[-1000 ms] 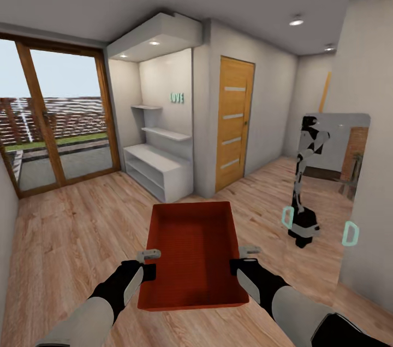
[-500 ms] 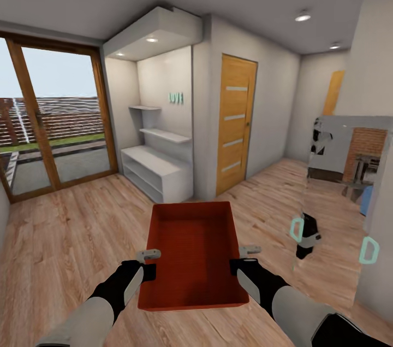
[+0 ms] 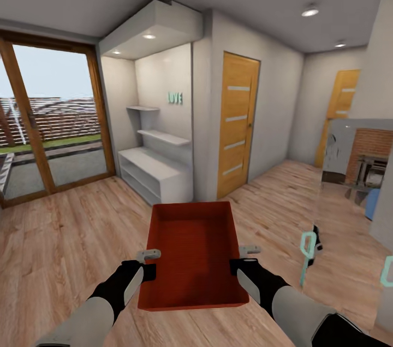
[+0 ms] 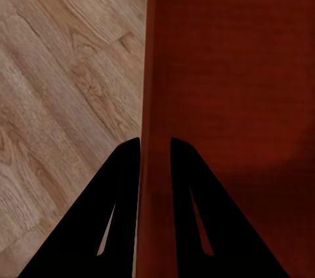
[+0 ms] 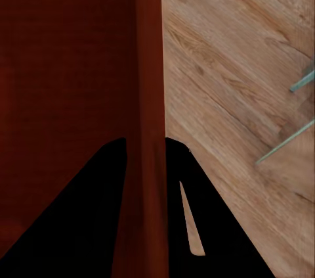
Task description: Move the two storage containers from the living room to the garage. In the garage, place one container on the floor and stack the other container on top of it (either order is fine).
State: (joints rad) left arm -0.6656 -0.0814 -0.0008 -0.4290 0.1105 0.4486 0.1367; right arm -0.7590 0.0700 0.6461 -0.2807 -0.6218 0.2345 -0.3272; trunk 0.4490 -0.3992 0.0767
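With the left pincer (image 3: 148, 263) and right pincer (image 3: 245, 259) each clamped on a side wall of the bin (image 3: 192, 254), keep it level while driving on.

Container (image 3: 192, 251) between both end effectors

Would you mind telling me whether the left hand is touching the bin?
Touching: the left wrist view shows the left hand with a finger on each side of the bin wall.
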